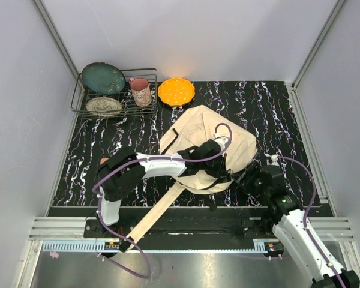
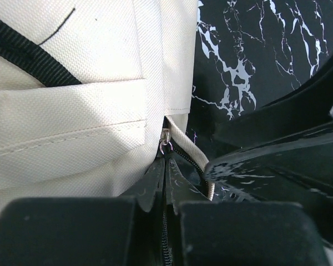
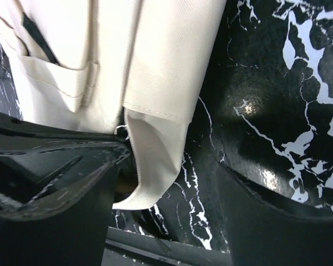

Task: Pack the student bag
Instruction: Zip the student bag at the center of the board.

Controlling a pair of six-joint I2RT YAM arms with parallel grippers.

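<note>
The student bag (image 1: pixel 198 129), cream canvas, lies flat mid-table. My left gripper (image 1: pixel 222 171) reaches across its near edge. In the left wrist view the left gripper (image 2: pixel 166 162) is shut at the bag's corner, on the zipper pull, whose silver ring (image 2: pixel 165 147) shows at the fingertips, with black zipper teeth running back between the fingers. My right gripper (image 1: pixel 247 180) sits just right of it at the same corner. In the right wrist view the right gripper (image 3: pixel 166 185) is open, and a loose fold of the bag's fabric (image 3: pixel 155 144) hangs between its fingers, free of the right finger.
A wire rack (image 1: pixel 84 103) at the back left holds a teal plate (image 1: pixel 103 78), a pale dish (image 1: pixel 104 105) and a pink mug (image 1: pixel 141 91). An orange plate (image 1: pixel 176 91) sits beside it. A long cream strap (image 1: pixel 159 210) trails over the near table edge.
</note>
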